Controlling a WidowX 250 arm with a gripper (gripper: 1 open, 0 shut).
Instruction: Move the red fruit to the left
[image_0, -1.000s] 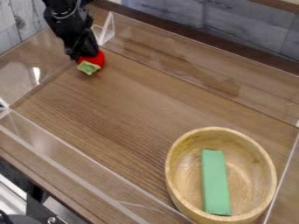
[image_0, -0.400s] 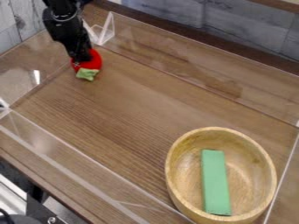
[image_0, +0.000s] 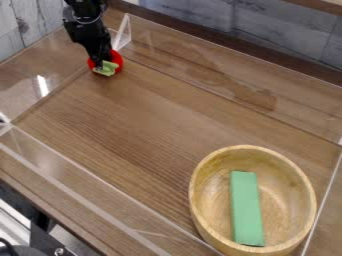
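The red fruit (image_0: 111, 64), small and round with a light-green leafy bit at its lower left, lies on the wooden table near the far left corner. My black gripper (image_0: 96, 58) comes steeply down on it from above. Its fingers stand close together on the fruit's upper left side, shut on it. The fingertips hide part of the fruit, and the red shows to their right.
A wooden bowl (image_0: 201, 185) with a flat green block (image_0: 246, 207) in it stands at the near right. Clear plastic walls (image_0: 27, 150) run round the wooden table (image_0: 174, 110), one of them just behind the gripper.
The gripper and the fruit have shifted together a little to the right and farther back. The fruit's green leaf has turned under the fingers.
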